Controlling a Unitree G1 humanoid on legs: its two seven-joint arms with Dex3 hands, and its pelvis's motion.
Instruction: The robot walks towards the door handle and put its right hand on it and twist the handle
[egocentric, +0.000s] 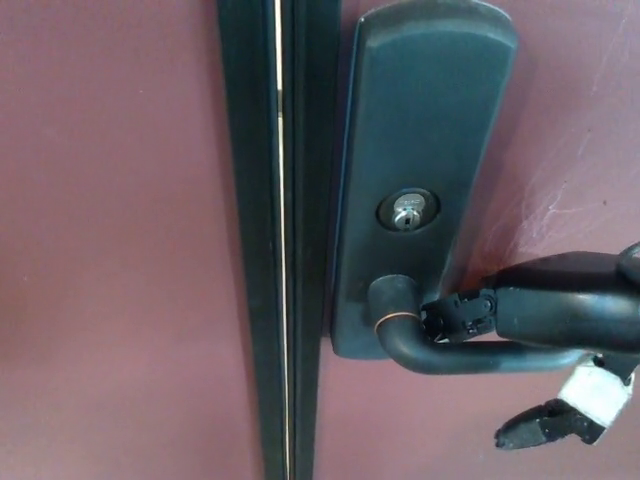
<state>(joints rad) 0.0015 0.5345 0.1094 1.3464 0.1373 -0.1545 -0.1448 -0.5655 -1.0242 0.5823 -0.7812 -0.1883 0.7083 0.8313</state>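
Where right hand (560, 315) covers door handle (450, 355), fingers seemingly wrapping it — palm cropped.

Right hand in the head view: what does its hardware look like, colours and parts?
The right hand is mostly black: a smooth, glossy, rounded body, with a finger built of small jointed segments showing pins and screws. Lower down, a second black finger tapers to a blunt tip and joins a pale grey-white block. No left hand shows.
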